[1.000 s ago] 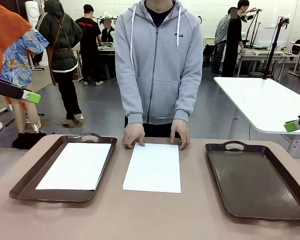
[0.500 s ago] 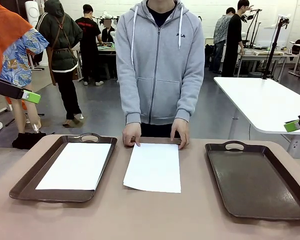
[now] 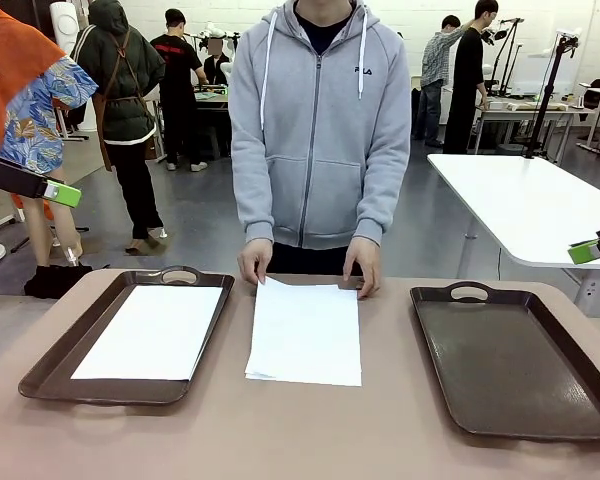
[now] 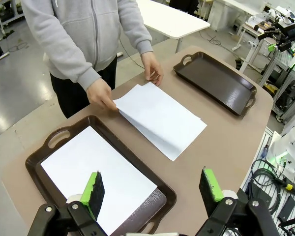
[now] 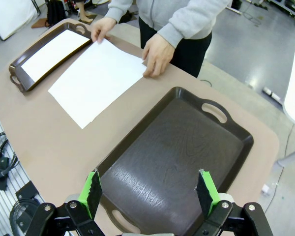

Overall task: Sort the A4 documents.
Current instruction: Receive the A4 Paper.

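A4 documents [image 3: 304, 335] lie on the bench [image 3: 380, 430], long axis running person to robot. One hand [image 3: 254, 262] now lifts the top sheet's far corner, flat earlier. The left tool [image 4: 152, 189] and right tool [image 5: 150, 191] gape, empty.

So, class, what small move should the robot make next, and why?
Probably wait: the left gripper and right gripper are open, but the person's hands are on the middle sheets, lifting a corner. One sheet lies in the left tray.

Sheet [image 3: 305, 335] corner now up in hand [image 3: 254, 263]
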Robot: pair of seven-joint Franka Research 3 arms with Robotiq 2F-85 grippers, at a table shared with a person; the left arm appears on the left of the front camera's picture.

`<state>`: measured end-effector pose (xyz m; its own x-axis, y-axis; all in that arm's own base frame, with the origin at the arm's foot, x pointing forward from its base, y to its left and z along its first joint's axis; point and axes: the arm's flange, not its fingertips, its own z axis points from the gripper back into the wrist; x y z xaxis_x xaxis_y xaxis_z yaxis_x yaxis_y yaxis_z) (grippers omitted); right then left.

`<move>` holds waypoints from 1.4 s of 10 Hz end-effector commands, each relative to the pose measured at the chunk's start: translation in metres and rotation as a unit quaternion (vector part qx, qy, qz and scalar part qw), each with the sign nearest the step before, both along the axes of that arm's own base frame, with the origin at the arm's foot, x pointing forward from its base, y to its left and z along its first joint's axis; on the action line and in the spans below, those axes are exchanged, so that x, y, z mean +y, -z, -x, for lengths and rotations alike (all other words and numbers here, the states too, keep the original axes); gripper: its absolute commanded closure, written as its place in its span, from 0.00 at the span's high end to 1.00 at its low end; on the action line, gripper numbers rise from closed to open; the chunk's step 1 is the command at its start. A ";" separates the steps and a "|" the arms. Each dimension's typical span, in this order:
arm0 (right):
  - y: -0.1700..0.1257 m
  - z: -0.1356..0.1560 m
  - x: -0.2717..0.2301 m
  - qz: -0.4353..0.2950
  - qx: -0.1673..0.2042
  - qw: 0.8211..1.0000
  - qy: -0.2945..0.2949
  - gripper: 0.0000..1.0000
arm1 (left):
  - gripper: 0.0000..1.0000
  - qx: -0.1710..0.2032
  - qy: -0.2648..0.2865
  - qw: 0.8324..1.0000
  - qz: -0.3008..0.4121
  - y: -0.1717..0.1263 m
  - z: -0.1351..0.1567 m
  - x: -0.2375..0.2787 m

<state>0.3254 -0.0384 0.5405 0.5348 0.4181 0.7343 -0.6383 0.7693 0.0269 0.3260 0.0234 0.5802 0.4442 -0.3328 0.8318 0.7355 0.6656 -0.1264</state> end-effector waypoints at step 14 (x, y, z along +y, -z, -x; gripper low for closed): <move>0.001 -0.001 0.000 -0.004 0.001 1.000 -0.003 1.00 | 1.00 0.000 0.004 1.000 0.000 0.001 -0.001 -0.001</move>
<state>0.3254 -0.0384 0.5405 0.5348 0.4181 0.7343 -0.6383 0.7693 0.0270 0.3260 0.0234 0.5802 0.4442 -0.3329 0.8318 0.7356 0.6656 -0.1264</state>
